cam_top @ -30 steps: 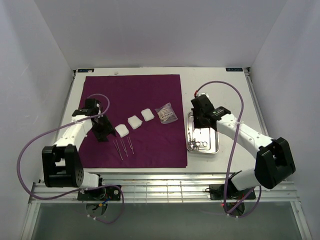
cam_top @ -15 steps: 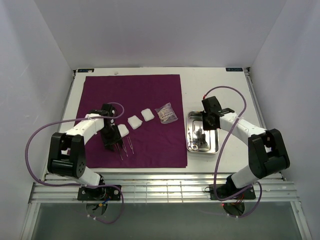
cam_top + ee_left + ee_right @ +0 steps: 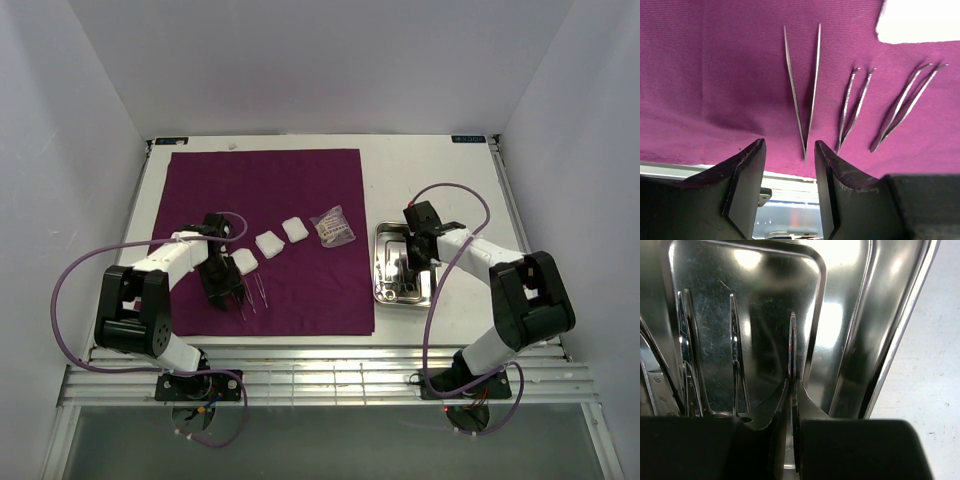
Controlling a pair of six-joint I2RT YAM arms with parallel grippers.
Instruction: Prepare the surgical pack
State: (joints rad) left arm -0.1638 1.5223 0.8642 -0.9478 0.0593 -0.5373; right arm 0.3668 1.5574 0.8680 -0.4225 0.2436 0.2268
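The purple cloth [image 3: 300, 180] lies flat and square on the table. Three steel tweezers [image 3: 805, 90] lie side by side near its front edge, with three white gauze pads [image 3: 269, 243] in a diagonal row behind them. My left gripper [image 3: 789, 145] hangs low over the cloth, open and empty, its fingers either side of the joined end of the left-most tweezers. The steel tray [image 3: 432, 290] sits right of the cloth. My right gripper [image 3: 791, 385] is down inside it, shut on a thin metal instrument [image 3: 792, 340] seen edge-on. More instruments [image 3: 735, 355] lie on the tray floor.
A small clear plastic packet [image 3: 332, 226] lies at the cloth's right edge, close to the tray. White walls enclose the table on three sides. A slatted metal rail [image 3: 330, 375] runs along the near edge between the arm bases.
My left gripper has swung toward the near edge and now sits over the tweezers, its jaws slightly narrower. My right gripper has shifted toward the near edge and down into the tray, still shut.
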